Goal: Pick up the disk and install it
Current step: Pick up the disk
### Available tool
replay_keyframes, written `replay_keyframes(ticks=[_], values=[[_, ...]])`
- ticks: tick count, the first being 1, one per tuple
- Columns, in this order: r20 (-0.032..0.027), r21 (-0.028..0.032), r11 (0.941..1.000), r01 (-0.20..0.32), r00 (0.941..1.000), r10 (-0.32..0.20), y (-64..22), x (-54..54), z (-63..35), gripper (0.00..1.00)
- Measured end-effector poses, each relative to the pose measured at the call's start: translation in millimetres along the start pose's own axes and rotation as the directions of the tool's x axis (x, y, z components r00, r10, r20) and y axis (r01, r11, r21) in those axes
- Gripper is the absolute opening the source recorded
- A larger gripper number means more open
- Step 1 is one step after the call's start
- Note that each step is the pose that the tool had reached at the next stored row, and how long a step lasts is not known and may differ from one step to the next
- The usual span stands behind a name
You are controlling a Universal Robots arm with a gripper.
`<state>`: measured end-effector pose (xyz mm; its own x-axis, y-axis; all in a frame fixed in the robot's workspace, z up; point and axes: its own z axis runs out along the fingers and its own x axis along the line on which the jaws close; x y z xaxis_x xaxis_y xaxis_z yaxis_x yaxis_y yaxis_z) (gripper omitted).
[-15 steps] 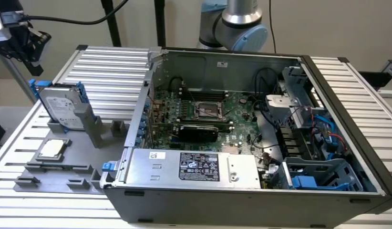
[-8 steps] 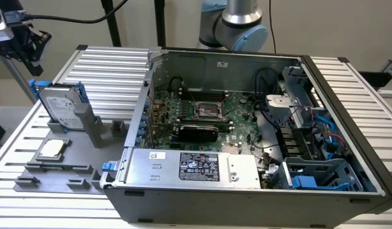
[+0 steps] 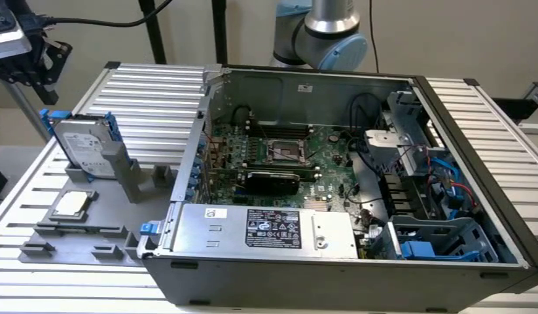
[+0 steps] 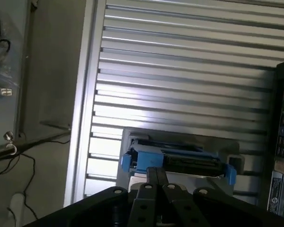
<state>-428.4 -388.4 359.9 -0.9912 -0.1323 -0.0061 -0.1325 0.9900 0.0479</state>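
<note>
**Tool above the disk, disk in its stand**

The tool [image 3: 42, 84] hangs over the corner of the slatted worktop [image 3: 156, 91] at the exterior view's left, above the disk [image 3: 84, 149] and clear of it. In the wrist view the two fingers [image 4: 151, 178] of the tool [image 4: 156, 173] lie pressed together with no gap between them and nothing held.

The disk stands on edge, leaning slightly, in a grey stand [image 3: 120, 175] on the worktop, outside the computer case [image 3: 295, 91] and just beside the case's wall on the exterior view's left. Its white label faces outward and its blue frame shows along the edges. The wrist view looks down on the disk [image 4: 177, 158] edge-on, with the blue frame running across it, the grey stand around it and the worktop [image 4: 180, 71] slats beyond.

A small square silver chip [image 3: 70, 204] lies flat on the grey base plate [image 3: 77, 247] near the foot of the stand. The case lies open, showing a green circuit board [image 3: 278, 157] and, at its near edge, a silver box with a black label [image 3: 264, 229].
</note>
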Motion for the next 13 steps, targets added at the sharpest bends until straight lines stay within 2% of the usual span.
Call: replay_keyframes(ticks=[4,7,10,13], values=[[-0.0035,-0.0006,0.9973,0.074,0.9973,-0.074,-0.1,0.0,1.3,0.0],[-0.0061,-0.0011,0.9918,0.128,0.9917,-0.128,-0.1,0.0,2.4,0.0],[-0.0086,-0.0019,0.9833,0.182,0.9833,-0.182,-0.2,0.0,3.4,0.0],[-0.011,-0.0028,0.972,0.235,0.9719,-0.235,-0.2,0.0,4.5,0.0]])
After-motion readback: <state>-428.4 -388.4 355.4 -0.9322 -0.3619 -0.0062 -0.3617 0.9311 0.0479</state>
